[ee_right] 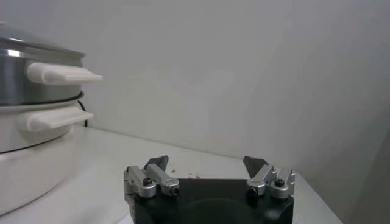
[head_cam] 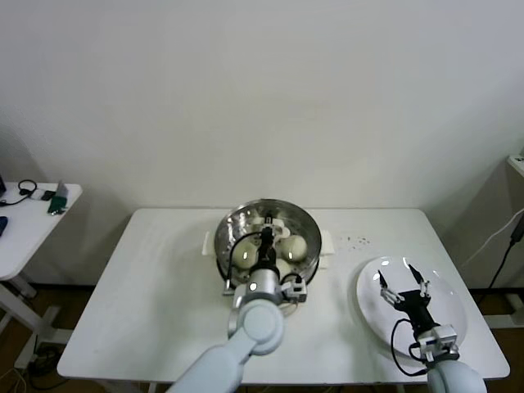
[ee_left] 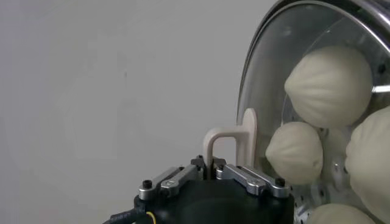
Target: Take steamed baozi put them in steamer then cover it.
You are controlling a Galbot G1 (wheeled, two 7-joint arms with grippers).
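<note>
Head view, white counter (head_cam: 164,270), steamer (head_cam: 225,246) at frame centre with glass cover (head_cam: 282,214) over baozi (head_cam: 296,247), left pincer (head_cam: 265,235) clenched on the cover handle, right pincer (head_cam: 403,281) released above white plate (head_cam: 450,295) lower right, left wrist view, cream handle (ee_left: 234,137) between the fingers, buns (ee_left: 329,85) behind glass at right, right wrist view, fingers (ee_right: 157,164) spread apart, steamer side handle (ee_right: 61,73) upper left.

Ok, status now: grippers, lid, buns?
Left gripper shut on lid handle, over steamer. Right gripper open above plate. Buns inside. Nothing blocking.
</note>
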